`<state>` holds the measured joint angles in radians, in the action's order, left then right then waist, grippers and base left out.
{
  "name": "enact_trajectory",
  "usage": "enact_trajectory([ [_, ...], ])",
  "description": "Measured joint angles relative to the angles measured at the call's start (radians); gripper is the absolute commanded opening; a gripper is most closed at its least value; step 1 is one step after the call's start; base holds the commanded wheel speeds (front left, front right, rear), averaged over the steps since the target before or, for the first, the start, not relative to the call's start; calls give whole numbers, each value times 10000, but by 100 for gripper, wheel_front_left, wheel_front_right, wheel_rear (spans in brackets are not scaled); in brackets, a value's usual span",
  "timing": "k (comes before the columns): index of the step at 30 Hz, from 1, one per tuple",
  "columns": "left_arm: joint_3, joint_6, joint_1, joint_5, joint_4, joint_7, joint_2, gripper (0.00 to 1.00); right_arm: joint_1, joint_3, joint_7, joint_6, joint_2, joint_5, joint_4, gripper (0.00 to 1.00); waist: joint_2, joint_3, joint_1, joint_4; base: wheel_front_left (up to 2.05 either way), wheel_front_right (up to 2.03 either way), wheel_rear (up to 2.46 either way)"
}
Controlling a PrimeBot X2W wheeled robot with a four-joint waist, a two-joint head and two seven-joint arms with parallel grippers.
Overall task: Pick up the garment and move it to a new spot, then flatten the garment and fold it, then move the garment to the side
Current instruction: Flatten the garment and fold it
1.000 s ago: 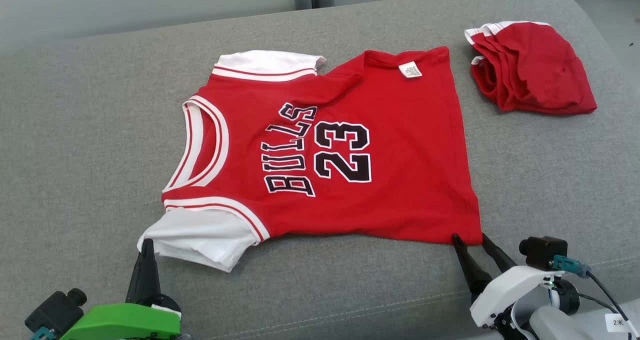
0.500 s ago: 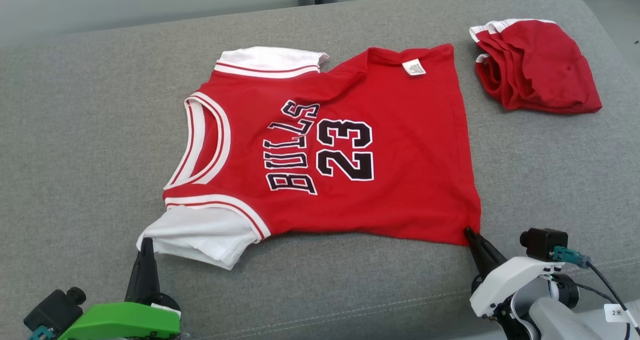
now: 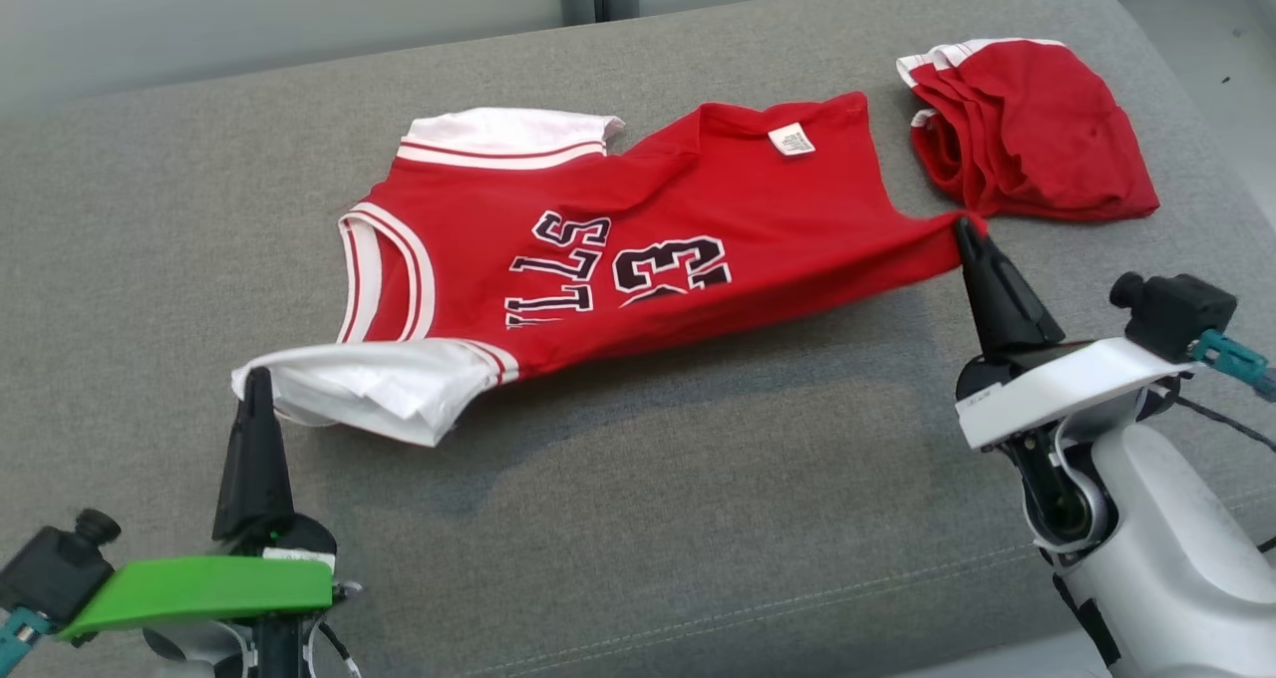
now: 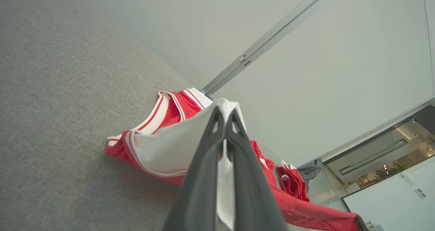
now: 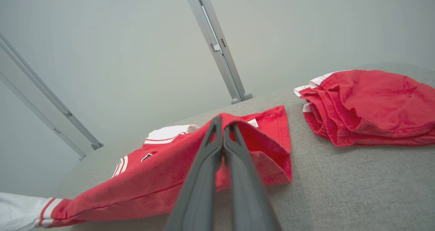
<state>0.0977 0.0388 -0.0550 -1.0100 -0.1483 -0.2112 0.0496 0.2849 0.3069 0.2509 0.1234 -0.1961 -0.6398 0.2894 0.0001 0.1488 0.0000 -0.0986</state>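
The garment (image 3: 638, 249) is a red jersey with white sleeves and black lettering, spread on the grey sofa. Its near edge hangs lifted off the cushion between my two grippers. My left gripper (image 3: 257, 379) is shut on the white sleeve (image 4: 170, 146) at the lower left. My right gripper (image 3: 965, 227) is shut on the red hem corner (image 5: 238, 129) at the right. The far half of the garment (image 5: 163, 176) still rests on the cushion, with its white label (image 3: 792, 140) facing up.
A second red garment (image 3: 1027, 130) lies bunched at the back right of the sofa (image 3: 698, 518), close to my right gripper; it also shows as the bunched red cloth (image 5: 370, 105) in the right wrist view. A pale wall with a metal rail (image 5: 217, 44) stands behind.
My right gripper closed on the hem corner. Both grippers then rose and moved away from me, lifting the near edge of the garment over its far half.
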Motion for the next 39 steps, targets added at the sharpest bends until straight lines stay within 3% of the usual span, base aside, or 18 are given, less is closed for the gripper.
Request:
enact_trajectory([
  [5, -374, -493, 384, -518, -1302, -184, -10, 0, -6, -430, 31, 0, -77, -585, -2144, 0, 0, -298, 0, -169, 0, 0, 0],
  [12, -731, -918, 1359, -293, -3847, -272, 196, 0, 44, -1505, 40, 0, -570, -846, -4945, 0, 0, -628, 0, -321, 0, 0, 0],
  [17, -744, -880, 1992, -207, -4732, -2, 650, 0, 201, -1515, 52, 0, -947, -1179, -5522, 0, 0, -686, 0, -329, 0, 0, 0],
  [20, -629, -291, 2232, -244, -4433, 604, 732, 0, 154, -1104, -174, 0, -1358, -1463, -4939, 0, 0, -587, 0, -293, 0, 0, 0],
  [24, -481, 336, 2630, -458, -2863, 1225, 761, 0, 533, -230, -1252, 0, -1365, -1937, -3542, 0, 0, -344, 0, -250, 0, 0, 0],
  [28, -476, 531, 4502, -339, -1080, 1471, 815, 0, 2898, 468, -2100, 0, -1459, -1354, -2219, 0, 0, -202, 0, -168, 0, 0, 0],
  [33, -959, 577, 7618, -301, -995, 1032, 512, 0, 6341, -805, -1592, 0, -1423, -884, -2092, 0, 0, -353, 0, 25, 0, 0, 0],
  [36, -903, 577, 8061, -314, -861, 1070, 483, 0, 6699, -865, -1586, 12, -1429, -951, -1689, 0, 0, -508, 0, 145, 0, 0, 0],
  [39, -660, 686, 7177, -293, -261, 1519, 483, 0, 5752, -284, -2506, -23, -1427, -1256, -477, 0, 0, -586, 0, 289, 0, 0, 0],
])
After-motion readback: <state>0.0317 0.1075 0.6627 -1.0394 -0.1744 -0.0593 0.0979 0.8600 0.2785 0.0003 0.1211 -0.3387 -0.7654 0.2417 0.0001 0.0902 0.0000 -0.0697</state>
